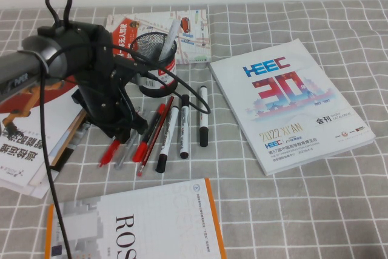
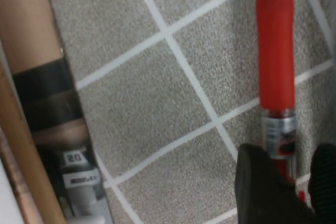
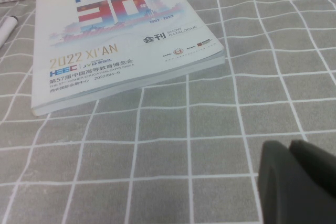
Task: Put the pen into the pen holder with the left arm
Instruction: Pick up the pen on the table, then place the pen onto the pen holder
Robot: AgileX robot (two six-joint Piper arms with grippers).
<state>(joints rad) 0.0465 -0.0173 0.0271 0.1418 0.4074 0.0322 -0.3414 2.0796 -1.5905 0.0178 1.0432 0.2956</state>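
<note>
The red pen (image 1: 110,153) lies on the grey checked cloth at the left end of a row of pens. In the left wrist view the pen (image 2: 275,51) runs between my two fingers. My left gripper (image 1: 123,136) is low over it, open, with one finger (image 2: 260,187) on each side of the pen's shaft (image 2: 292,153). The black mesh pen holder (image 1: 156,63) stands upright behind the row, with a white pen in it. My right gripper (image 3: 291,153) is shut and empty above bare cloth, out of the high view.
A grey pen (image 1: 125,150), a red-and-black marker (image 1: 149,133), a thin red pencil (image 1: 155,137) and three black-and-white markers (image 1: 183,127) lie right of the pen. Booklets lie at the right (image 1: 288,101), front (image 1: 139,222), left (image 1: 30,131) and behind the holder (image 1: 188,31).
</note>
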